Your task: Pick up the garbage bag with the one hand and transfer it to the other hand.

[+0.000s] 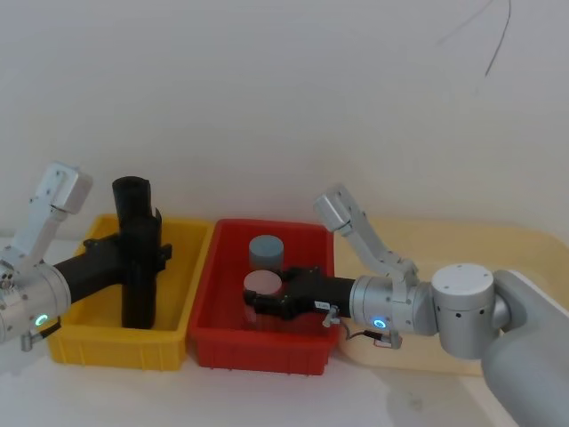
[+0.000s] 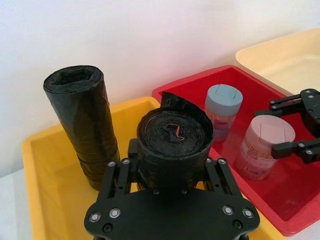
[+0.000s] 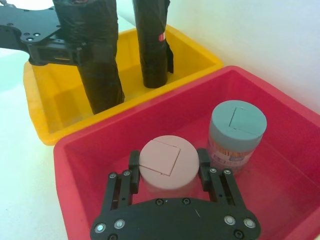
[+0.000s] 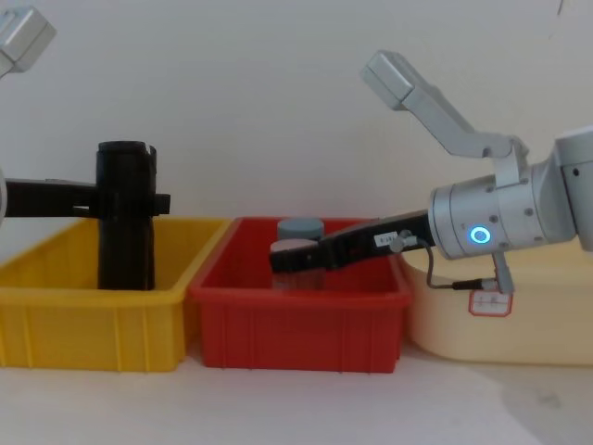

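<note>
Wrist view parts garbage bag [image 2: 172, 132] from second roll [image 2: 80, 120], merged chest-on; left gripper [image 2: 172, 162] clamps it, right gripper [image 3: 168, 160] seemingly pinches pink jar [image 3: 162, 172] of two.

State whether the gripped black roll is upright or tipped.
Upright: the garbage bag stands vertical in the yellow bin, jaws of the left gripper closed on its sides.

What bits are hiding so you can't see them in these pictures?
1. Left wrist view: the left gripper covers the lower part of the garbage bag.
2. Chest view: the yellow bin hides the bag's bottom, so lifted or resting cannot be told.
3. Right wrist view: the top edge cuts off the tops of the bag and the second roll.
4. Chest view: the red bin hides the bottom of the pink-lidded jar by the right gripper.
</note>
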`<state>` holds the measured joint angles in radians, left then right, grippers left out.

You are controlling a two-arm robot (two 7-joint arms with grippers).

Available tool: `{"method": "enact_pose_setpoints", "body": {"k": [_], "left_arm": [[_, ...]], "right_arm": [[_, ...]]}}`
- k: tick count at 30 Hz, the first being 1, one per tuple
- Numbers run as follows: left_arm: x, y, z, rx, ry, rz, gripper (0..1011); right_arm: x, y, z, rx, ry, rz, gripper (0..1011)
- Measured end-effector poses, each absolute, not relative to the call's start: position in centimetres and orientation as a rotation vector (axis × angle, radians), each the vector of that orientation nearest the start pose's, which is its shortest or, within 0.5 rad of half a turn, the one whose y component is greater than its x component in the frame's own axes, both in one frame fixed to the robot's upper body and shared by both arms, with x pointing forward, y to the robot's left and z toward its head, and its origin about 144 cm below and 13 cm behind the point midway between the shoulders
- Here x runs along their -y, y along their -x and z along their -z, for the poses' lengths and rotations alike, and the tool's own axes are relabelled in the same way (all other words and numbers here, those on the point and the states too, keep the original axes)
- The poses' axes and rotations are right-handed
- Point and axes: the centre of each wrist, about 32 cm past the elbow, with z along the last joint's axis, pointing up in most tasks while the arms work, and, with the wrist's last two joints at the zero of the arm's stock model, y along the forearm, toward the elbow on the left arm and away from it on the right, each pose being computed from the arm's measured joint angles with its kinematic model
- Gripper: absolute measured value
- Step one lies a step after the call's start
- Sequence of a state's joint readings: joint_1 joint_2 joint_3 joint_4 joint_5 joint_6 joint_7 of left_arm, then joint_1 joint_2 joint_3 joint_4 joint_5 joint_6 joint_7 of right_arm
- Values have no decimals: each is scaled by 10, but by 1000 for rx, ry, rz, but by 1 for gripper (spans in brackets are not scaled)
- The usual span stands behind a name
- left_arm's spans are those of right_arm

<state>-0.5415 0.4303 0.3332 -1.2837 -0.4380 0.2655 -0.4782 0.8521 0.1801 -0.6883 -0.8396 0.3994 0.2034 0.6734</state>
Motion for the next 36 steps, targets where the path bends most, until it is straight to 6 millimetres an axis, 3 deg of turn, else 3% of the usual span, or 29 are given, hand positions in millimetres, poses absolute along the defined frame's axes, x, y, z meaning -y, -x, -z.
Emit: {"method": "enact_pose_setpoints", "body": {"k": [9, 13, 21, 24, 36], "left_arm": [[-297, -589, -1252, -50, -161, -941, 849], [-297, -589, -1252, -50, -161, -941, 780], [-297, -589, -1252, -50, -160, -941, 495], [-297, -589, -1252, -50, -160, -941, 471], [-297, -589, -1252, -50, -161, -941, 847]], "right_arm": [[174, -644, -1241, -57, 277, 552, 650], [180, -637, -1254, -26, 225, 547, 650], [190, -625, -1274, 14, 168, 536, 650], [191, -623, -1277, 16, 164, 530, 650], [197, -615, -1284, 25, 169, 504, 650]]}}
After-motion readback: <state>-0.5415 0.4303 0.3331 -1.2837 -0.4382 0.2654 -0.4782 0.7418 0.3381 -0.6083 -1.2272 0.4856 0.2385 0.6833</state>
